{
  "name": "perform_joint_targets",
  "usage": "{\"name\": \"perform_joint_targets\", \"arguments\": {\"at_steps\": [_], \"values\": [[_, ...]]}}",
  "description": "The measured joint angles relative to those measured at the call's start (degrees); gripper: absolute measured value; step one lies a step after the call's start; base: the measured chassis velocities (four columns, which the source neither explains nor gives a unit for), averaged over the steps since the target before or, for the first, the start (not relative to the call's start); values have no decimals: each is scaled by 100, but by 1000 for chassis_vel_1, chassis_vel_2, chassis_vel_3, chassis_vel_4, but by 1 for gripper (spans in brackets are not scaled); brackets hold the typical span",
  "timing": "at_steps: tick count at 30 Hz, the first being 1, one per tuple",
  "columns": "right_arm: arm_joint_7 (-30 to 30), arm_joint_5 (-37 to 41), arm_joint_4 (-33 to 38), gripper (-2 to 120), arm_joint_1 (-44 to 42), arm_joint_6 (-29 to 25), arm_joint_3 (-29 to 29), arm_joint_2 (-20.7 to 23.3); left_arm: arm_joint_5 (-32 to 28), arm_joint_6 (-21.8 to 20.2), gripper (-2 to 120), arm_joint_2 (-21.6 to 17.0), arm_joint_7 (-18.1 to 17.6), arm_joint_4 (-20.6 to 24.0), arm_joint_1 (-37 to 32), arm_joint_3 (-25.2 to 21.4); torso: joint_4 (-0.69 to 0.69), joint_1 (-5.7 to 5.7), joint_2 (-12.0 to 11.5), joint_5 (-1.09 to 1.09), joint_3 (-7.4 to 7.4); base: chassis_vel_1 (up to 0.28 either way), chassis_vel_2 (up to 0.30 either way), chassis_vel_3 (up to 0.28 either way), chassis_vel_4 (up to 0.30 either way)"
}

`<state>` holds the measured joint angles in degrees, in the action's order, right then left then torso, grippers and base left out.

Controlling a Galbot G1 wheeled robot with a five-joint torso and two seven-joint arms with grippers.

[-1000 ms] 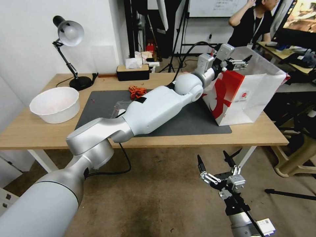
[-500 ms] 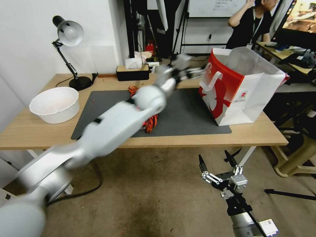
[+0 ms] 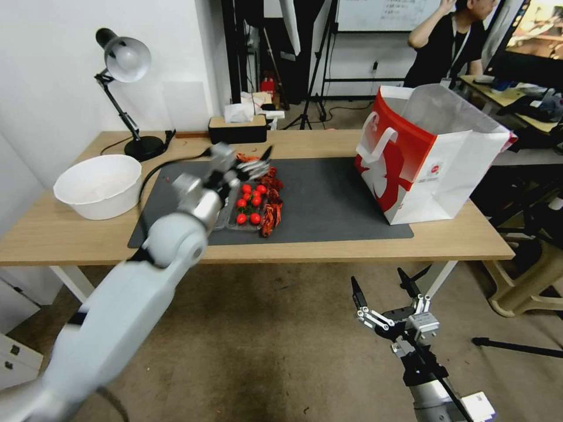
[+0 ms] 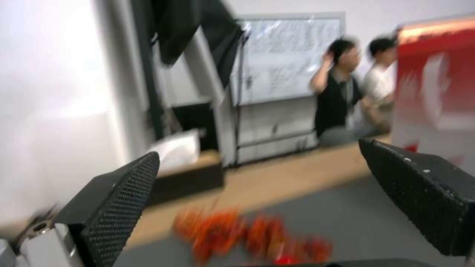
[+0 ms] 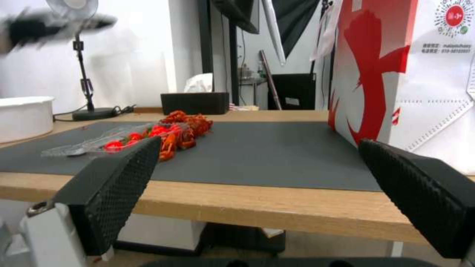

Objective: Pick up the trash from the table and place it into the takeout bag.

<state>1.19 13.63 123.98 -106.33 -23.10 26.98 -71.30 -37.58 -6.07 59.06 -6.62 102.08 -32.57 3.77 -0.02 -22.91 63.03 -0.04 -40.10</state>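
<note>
A clear plastic tray with red cherry tomatoes (image 3: 246, 206) lies on the dark mat (image 3: 328, 199) of the table (image 3: 363, 249), with orange-red shell scraps (image 3: 272, 206) against it. My left gripper (image 3: 258, 166) hovers open over the far end of this trash, with nothing between its fingers (image 4: 124, 193). The left wrist view blurs the scraps (image 4: 237, 230). The red-and-white takeout bag (image 3: 434, 158) stands open at the table's right end. My right gripper (image 3: 378, 280) hangs open just in front of the table's front edge, facing the tray (image 5: 114, 142), scraps (image 5: 185, 122) and bag (image 5: 391, 74).
A white bowl (image 3: 98, 184) sits at the table's left end, with a desk lamp (image 3: 126, 58) behind it. A black tissue box (image 3: 237, 130) stands at the back edge. A stool (image 3: 528, 281) is on the floor to the right.
My left arm has swung left from the mouth of the takeout bag, across the mat, to above the tray and scraps. The right arm has stayed where it was.
</note>
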Motion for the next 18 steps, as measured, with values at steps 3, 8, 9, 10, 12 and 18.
{"name": "perform_joint_targets", "arguments": {"at_steps": [3, 8, 9, 10, 12, 18], "values": [[3, -27, 40, 100, 1, 12, -40, 12, 400, 55, 100, -93, 44, 542, -1203, -970, 4, 0, 0, 1, 0, 0, 0, 0, 0], [5, -59, 45, 100, 34, 23, -78, 0, 1335, 136, 100, 20, -132, 1154, -2935, -1927, 0, 0, 0, 3, 0, 0, 0, 0, 0], [5, -62, 44, 100, 57, 34, -88, -8, 1518, 106, 100, 64, -134, 1284, -3276, -2160, 2, 0, 0, 3, 0, 0, 0, 0, 0], [5, -63, 35, 100, 87, 45, -108, -7, 1649, 46, 100, 145, -227, 1504, -3732, -2519, 1, 0, 0, 5, 0, 0, 0, 0, 0], [5, -64, 26, 100, 99, 48, -129, 1, 1723, 43, 100, 199, -282, 1620, -4024, -2746, 0, 0, 0, 3, 0, 0, 0, 0, 0], [-25, -109, 11, 100, 201, 76, -260, 25, 1956, 385, 100, 543, -576, 2128, -5387, -3529, 2, 1, 0, 4, 0, 0, 0, 0, 0]]}}
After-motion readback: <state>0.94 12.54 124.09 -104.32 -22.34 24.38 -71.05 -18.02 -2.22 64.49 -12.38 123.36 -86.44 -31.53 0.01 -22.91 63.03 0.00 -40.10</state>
